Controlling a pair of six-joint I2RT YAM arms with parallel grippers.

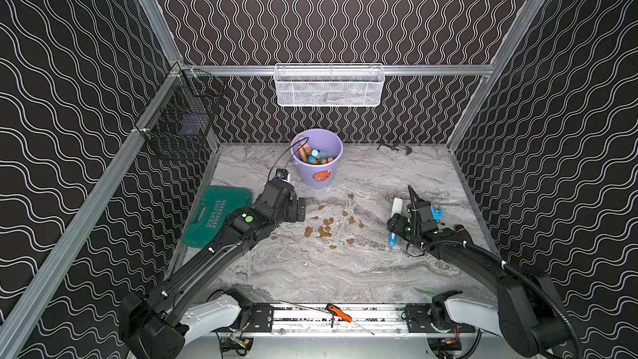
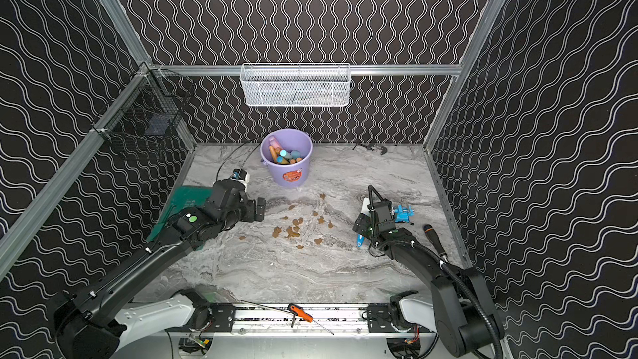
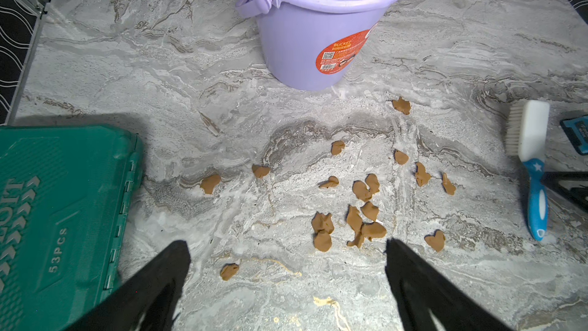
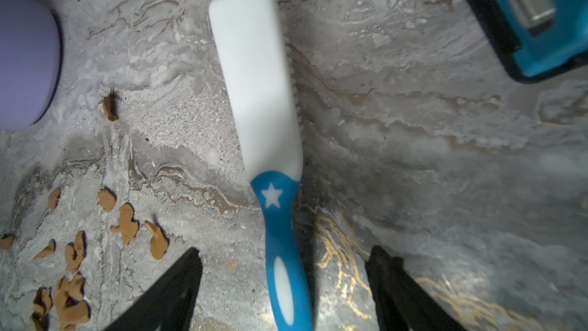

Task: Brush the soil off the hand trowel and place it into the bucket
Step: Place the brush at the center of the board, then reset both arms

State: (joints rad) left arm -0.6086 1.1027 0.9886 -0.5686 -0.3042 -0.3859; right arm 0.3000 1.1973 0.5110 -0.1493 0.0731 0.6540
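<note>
The lavender bucket [image 1: 317, 174] [image 2: 288, 172] [image 3: 302, 42] stands upright at the back of the marble table. Several wooden, teal and pink tool handles stick out of it; I cannot tell which one is the hand trowel. Brown soil clumps [image 1: 324, 231] [image 2: 291, 233] [image 3: 362, 218] [image 4: 127, 224] lie scattered on the table in front of it. My left gripper [image 1: 300, 208] [image 3: 288, 243] hovers open beside the soil, holding nothing. A white brush with a blue handle [image 1: 396, 207] [image 4: 257, 84] lies on the table. My right gripper [image 1: 400, 227] [image 4: 284, 251] is open, straddling the handle without touching it.
A green tool case [image 1: 214, 215] [image 3: 57, 218] lies under my left arm. A blue clamp [image 1: 437, 212] [image 4: 534, 27] sits right of the brush, and a black-handled screwdriver [image 2: 435, 240] beyond it. A white mesh basket [image 1: 329, 86] hangs on the back wall and a black wire basket [image 1: 179, 115] on the left wall.
</note>
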